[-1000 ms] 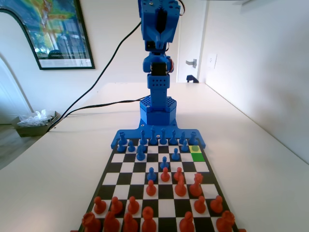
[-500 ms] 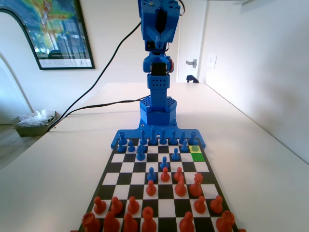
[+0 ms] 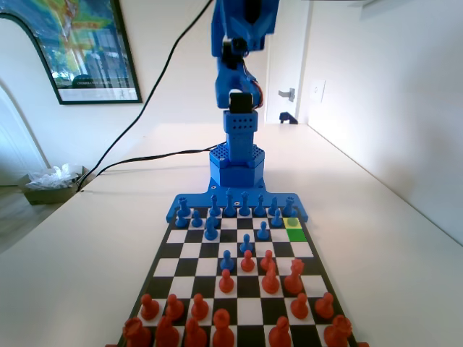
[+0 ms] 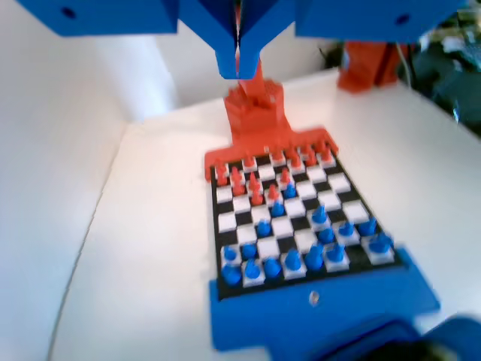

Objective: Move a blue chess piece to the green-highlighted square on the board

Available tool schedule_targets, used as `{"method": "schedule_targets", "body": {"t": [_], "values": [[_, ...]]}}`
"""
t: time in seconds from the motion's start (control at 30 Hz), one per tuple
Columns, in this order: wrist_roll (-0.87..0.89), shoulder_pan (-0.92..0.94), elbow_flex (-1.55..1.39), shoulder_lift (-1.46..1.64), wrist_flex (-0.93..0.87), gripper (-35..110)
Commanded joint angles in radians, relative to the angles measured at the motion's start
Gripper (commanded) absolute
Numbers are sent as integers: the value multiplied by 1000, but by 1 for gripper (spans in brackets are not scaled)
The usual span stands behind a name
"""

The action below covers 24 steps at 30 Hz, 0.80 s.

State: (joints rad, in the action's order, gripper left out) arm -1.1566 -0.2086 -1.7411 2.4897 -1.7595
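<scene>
We see the blue chess piece (image 3: 277,217) that looks the likeliest candidate, a pawn standing on the yellow square, directly behind the green-highlighted square in the fixed view; which pawn is meant we can only guess. The green square is bare, so the move is not yet done. Against half a second ago, the blue arm (image 3: 237,87) has swung up and tilted, its upper part now leaning toward the board, while no piece has shifted. We judge this to be the start of the reach. In the wrist view the claw (image 4: 237,56) hangs high over the board with its jaws together and nothing between them. The green square sits at the board's right edge, with bare tabletop (image 3: 376,238) beyond it, so there is open room on that side. On its left, other blue pawns (image 3: 263,231) stand close, and the back-row pieces (image 3: 244,205) crowd the far side, so a descent needs care there.
</scene>
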Motion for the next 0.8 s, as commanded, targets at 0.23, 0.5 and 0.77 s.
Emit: {"method": "schedule_targets", "body": {"t": [0.23,0.5,0.77], "values": [[368,-112,-155,-224,229,1],[506,-204,-374,-290,428,1],[568,-252,-446,-403,568,2]]}}
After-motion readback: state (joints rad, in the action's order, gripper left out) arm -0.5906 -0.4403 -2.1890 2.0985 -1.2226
